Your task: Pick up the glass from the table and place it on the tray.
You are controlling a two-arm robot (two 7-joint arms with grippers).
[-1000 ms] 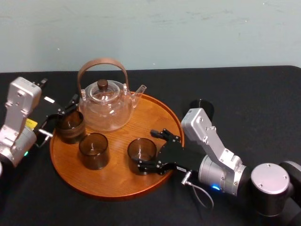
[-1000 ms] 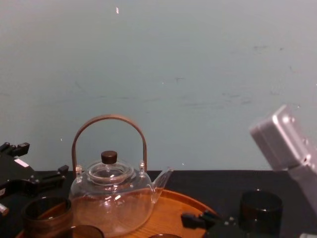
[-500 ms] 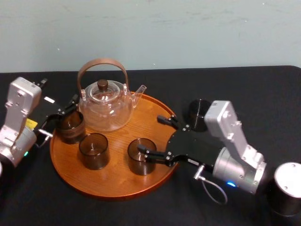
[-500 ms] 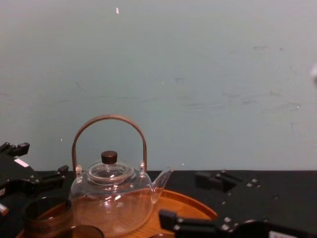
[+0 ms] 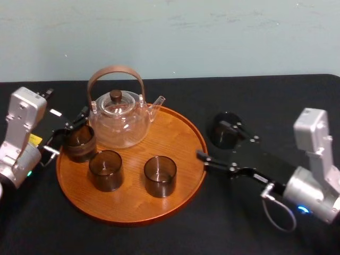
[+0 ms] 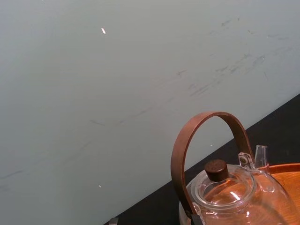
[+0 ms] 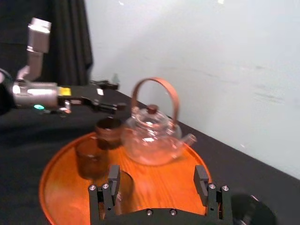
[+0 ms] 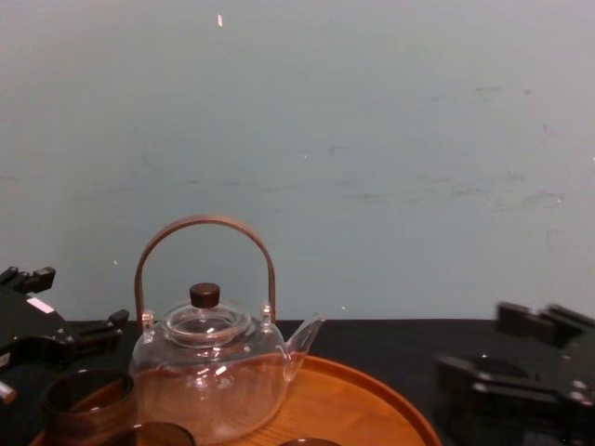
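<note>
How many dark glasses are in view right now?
4 glasses: three on the tray, at its left edge, front-left and front-centre; one on the table by the open right gripper.

You get soft, even light across the scene, small white glints on the glass teapot (image 5: 118, 125) and only faint shadows on the wooden tray (image 5: 180, 133).

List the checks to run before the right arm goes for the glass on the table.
1. Right end effector open and empty: ok.
2. Glass upright on the table, right of the tray: ok.
3. Bare tray space near its right rim: ok.
4. Teapot stands apart from that space: ok.
5. Left end effector at the tray's left edge, off the right arm's path: ok.
</note>
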